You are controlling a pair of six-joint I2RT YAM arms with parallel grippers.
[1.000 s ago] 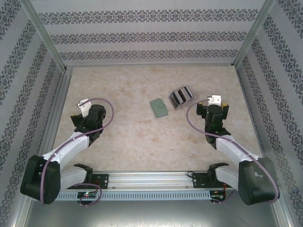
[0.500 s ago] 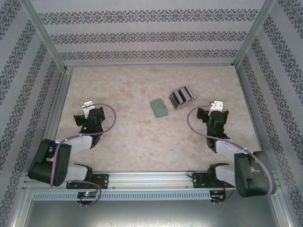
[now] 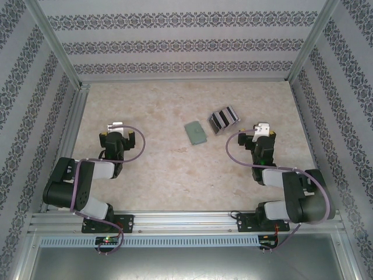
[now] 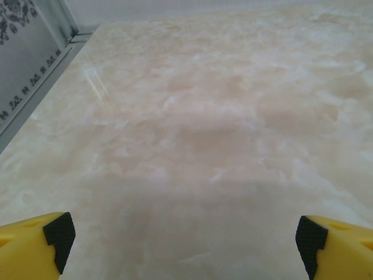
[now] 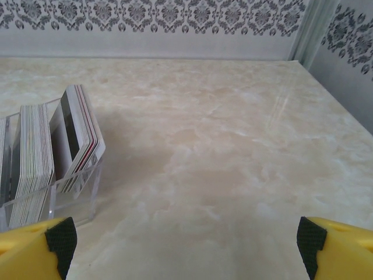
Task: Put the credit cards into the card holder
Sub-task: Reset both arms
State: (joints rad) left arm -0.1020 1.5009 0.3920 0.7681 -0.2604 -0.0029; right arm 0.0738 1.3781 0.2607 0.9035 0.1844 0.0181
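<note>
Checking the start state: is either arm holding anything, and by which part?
Nothing is held: left gripper and right gripper are open and empty; credit cards and card holder sit untouched.

Credit cards [image 5: 35, 146] and their clear stand [image 5: 86, 195] partly beyond the right wrist view's left edge

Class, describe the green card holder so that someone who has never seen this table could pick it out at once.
Start at the marble-patterned table and look near its middle. Two things sit there side by side: a clear rack of upright credit cards and, to its left, the card holder. It is the flat, plain, pale green rectangle.
</note>
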